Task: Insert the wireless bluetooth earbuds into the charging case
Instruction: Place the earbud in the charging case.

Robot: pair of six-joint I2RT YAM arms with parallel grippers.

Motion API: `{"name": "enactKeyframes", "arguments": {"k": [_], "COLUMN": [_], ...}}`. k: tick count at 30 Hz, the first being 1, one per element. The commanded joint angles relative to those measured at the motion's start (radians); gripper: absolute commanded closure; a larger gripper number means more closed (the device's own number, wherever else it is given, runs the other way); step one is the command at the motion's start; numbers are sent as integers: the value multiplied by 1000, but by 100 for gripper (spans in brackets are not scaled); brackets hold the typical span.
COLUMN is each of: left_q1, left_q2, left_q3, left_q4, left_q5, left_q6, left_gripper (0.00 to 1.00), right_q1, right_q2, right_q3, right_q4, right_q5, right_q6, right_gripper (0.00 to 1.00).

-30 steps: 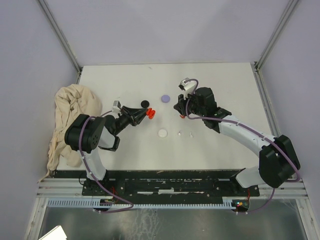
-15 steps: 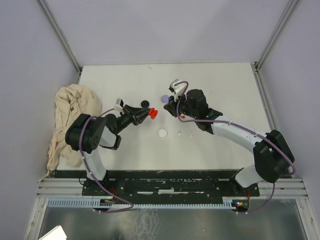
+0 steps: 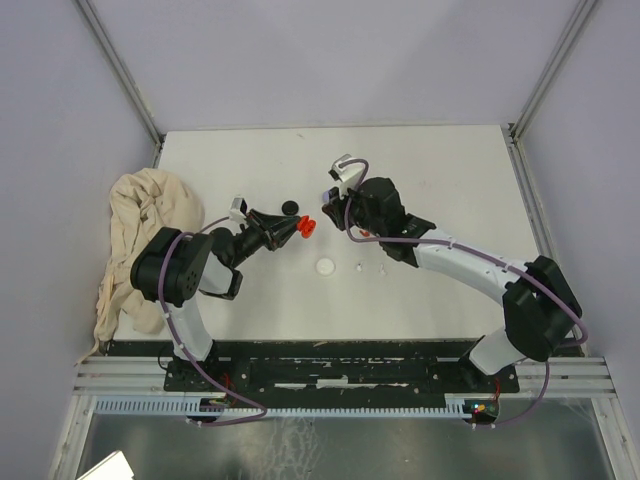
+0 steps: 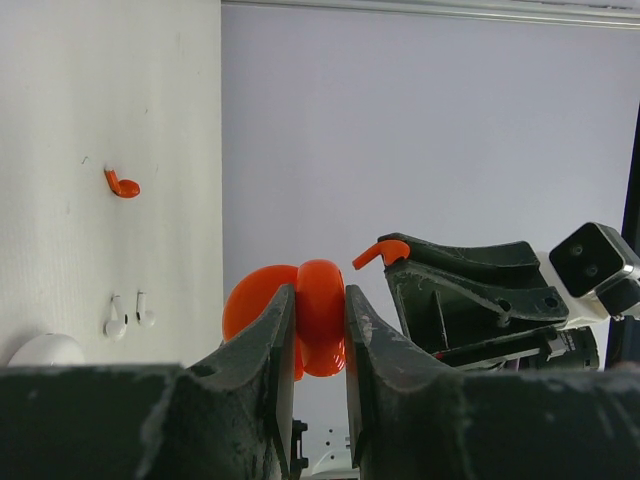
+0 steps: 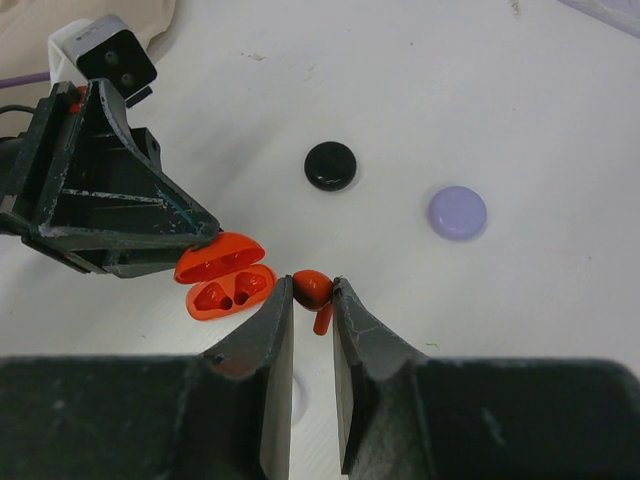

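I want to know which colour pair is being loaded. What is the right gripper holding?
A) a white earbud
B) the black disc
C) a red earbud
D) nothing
C: in the right wrist view the right gripper is shut on a red earbud, close beside the open red charging case that the left gripper holds.

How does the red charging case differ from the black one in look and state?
The red case is open, its two sockets showing; the black case is closed. The red case is clamped in the left gripper; the black case lies free on the table. Both are small and round.
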Motion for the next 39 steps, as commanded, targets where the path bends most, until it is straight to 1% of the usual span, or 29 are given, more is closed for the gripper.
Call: {"name": "enactKeyframes", "arguments": {"k": [1, 5, 6, 12, 19, 25, 28, 39], "left_q1": [-6, -16, -19, -36, -50, -49, -51, -54], "left_q2": [-9, -9, -10, -15, -9, -11, -11, -19], "left_q3": [15, 16, 15, 10, 6, 10, 11, 22], "left_q4": [199, 198, 199, 198, 200, 201, 199, 200], "left_q5": [15, -1, -7, -34, -67, -81, -93, -91], "left_q6": [-39, -39, -62, -125, -177, -220, -244, -257], "left_gripper": [97, 97, 97, 97, 97, 97, 97, 97], "right_q1": [39, 72, 78, 107, 131, 148, 155, 155], "right_q2": [1, 12, 14, 23, 47, 55, 60, 83], "right_q3": [55, 47, 40, -40, -74, -138, -181, -194], "right_q4": [31, 71, 89, 276, 355, 477, 565, 598], "right_q5": [130, 173, 179, 225, 229, 221, 214, 205], "right_q6": [58, 58, 55, 21, -38, -85, -108, -112], "right_gripper": [98, 99, 98, 98, 98, 98, 98, 98]}}
